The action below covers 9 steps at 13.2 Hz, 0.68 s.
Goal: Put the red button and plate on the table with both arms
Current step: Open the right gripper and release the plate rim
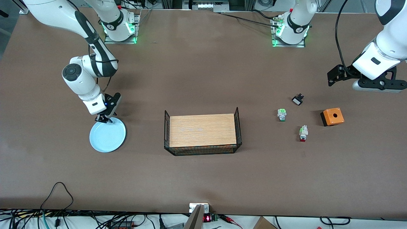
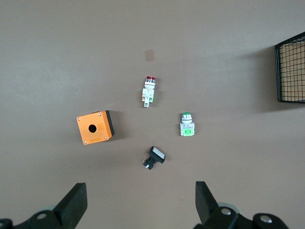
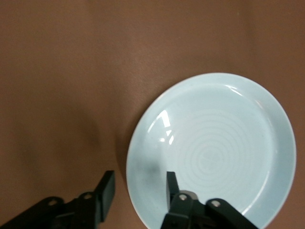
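Straddling the rim of the round pale-blue shallow plate [image 1: 107,135], the right gripper [image 1: 104,119] has its fingers parted, one inside the rim and one outside, at the plate's edge farther from the front camera, toward the right arm's end of the flat brown table [image 1: 203,63]. That plate looks stiff, glossy and likely slippery, so the low rim is the only sensible hold. The left gripper [image 2: 140,202] hangs open, waiting high up and off to one side of the tiny, light red-capped whitish push-button switch [image 1: 303,133], probably best pinched across its body.

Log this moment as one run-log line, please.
right hand: open, straddling plate rim | left hand: open, over table | red button: untouched
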Available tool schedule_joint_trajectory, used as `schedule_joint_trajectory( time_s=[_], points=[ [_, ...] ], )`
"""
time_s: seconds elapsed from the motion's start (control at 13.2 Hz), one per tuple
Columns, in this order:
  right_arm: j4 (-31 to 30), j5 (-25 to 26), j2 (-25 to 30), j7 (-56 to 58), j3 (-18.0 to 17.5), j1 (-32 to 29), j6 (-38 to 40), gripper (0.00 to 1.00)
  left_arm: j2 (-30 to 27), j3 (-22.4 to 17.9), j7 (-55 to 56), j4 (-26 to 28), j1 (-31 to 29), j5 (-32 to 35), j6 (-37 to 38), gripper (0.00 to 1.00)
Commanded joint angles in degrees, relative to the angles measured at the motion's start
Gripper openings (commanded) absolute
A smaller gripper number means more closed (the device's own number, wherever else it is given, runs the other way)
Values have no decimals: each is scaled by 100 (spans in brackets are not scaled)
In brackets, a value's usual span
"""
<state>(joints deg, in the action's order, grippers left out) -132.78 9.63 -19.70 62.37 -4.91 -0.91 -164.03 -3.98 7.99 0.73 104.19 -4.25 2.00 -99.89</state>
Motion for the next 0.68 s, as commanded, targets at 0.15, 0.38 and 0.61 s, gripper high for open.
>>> schedule_joint_trajectory(
  time_s=[0.15, 0.38, 0.61],
  points=[
    [944, -110, 387, 100, -54, -102, 1502, 100, 46, 18, -55, -136, -40, -85, 137, 100],
    [1718, -329, 431, 74, -45, -102, 2496, 100, 47, 18, -55, -162, -40, -85, 146, 100],
    [2307, -567, 440, -328, -36, -102, 3366, 100, 55, 9, -64, -162, -67, -85, 146, 100]
  ],
)
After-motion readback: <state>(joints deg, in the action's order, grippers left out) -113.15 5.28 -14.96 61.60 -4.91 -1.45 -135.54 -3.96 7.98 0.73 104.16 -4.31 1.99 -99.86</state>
